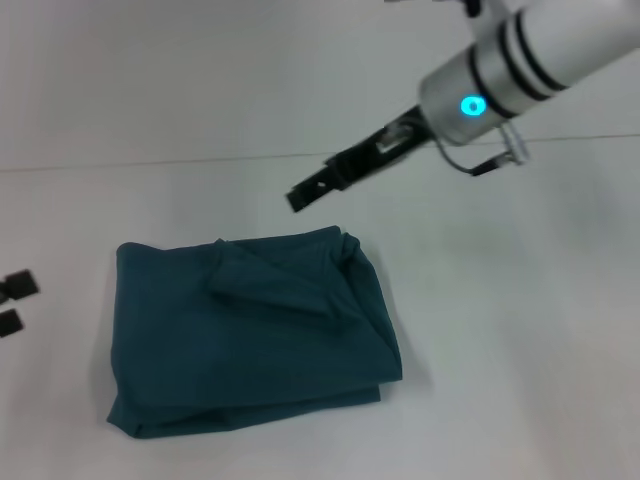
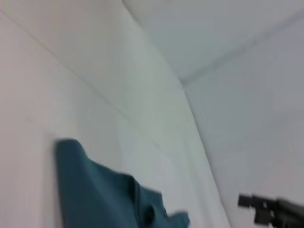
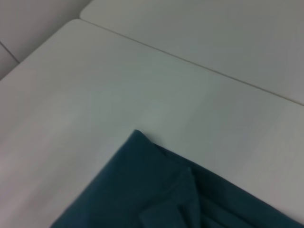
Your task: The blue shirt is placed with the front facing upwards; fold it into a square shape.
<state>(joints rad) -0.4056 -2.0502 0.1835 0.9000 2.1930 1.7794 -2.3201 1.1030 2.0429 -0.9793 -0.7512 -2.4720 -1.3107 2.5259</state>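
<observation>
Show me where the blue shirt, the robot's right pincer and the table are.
blue shirt [image 1: 250,335]: head view, middle of the folded cloth.
right pincer [image 1: 318,187]: head view, black fingertips above the shirt.
table [image 1: 500,330]: head view, bare white surface.

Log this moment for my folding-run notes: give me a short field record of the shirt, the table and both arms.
garment: teal-blue cotton shirt, folded into a rough square, print hidden
surface: white table, shirt lying flat on it
right gripper: raised above the shirt's far edge, holding nothing
left gripper: not in view
edge items: small black squares at the table's left side
</observation>
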